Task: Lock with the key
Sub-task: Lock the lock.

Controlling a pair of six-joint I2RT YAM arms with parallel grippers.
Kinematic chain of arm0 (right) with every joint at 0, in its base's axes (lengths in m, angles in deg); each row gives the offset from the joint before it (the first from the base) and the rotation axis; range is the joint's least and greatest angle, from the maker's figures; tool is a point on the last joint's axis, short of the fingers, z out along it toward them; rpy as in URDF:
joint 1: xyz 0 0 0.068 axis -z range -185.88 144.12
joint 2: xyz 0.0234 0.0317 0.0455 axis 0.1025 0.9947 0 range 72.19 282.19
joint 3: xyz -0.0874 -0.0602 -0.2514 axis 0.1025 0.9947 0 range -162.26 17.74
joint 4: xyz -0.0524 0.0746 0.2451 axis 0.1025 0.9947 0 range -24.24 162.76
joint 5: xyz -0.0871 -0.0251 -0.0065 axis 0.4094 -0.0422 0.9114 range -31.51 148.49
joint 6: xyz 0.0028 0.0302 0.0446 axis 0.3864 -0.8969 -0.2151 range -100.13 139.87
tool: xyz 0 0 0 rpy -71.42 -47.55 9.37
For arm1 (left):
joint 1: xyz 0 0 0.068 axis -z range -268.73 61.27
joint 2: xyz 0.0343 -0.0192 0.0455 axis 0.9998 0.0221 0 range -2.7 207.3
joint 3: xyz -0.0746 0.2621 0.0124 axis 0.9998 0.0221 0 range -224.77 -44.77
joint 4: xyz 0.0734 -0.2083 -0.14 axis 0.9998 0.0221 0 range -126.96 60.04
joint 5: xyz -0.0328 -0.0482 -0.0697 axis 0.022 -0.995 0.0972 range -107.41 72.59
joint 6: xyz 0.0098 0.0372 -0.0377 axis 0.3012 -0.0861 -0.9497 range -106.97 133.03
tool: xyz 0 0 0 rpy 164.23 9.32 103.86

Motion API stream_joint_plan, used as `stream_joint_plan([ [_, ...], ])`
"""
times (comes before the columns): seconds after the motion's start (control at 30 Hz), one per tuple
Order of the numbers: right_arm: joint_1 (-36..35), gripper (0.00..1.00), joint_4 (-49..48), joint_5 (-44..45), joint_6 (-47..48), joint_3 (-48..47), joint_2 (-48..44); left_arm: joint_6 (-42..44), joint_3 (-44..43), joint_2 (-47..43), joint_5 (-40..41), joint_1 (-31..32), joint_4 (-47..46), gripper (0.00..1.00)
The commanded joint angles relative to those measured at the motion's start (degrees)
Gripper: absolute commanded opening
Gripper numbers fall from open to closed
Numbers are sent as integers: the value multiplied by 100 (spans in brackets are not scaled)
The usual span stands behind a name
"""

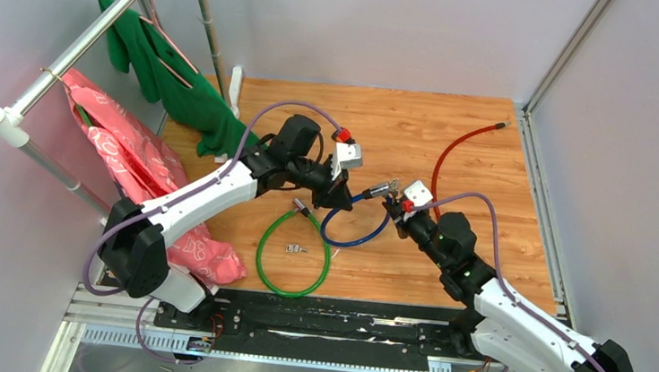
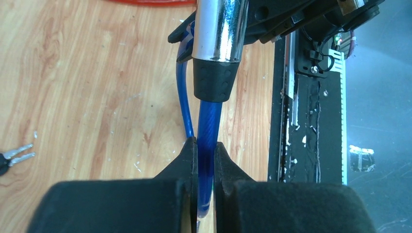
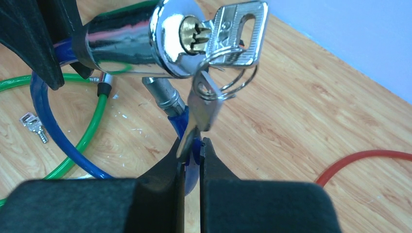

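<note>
Key [image 3: 237, 31] sits in the lock [image 3: 126, 39] raised over the desk [image 1: 482, 253]; left gripper [image 2: 206, 150] clamps the cable [image 2: 209, 126] below it, right gripper [image 3: 193, 145], at the key's 6 o'clock, seemingly pinches the cable's pin end, so brace left and turn squarely.

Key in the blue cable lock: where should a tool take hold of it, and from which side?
Pinch the flat bow across its broad faces, coming head-on at the cylinder face; only the bow protrudes, and the spare key dangles beneath.
</note>
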Motion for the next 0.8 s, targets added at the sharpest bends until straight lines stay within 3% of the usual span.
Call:
stream_joint_plan([
  [0.0,-34,3,-349,-64,105,-204,-170,306,-221,-121,183,12,131,0],
  [0.37,-130,5,-360,-132,-186,5,229,676,-69,-94,342,30,334,0],
  [0.7,-122,30,215,202,-515,237,-530,869,-4,-155,360,22,500,0],
  [0.77,-118,40,378,102,-493,260,-709,863,-35,-148,360,17,501,0],
])
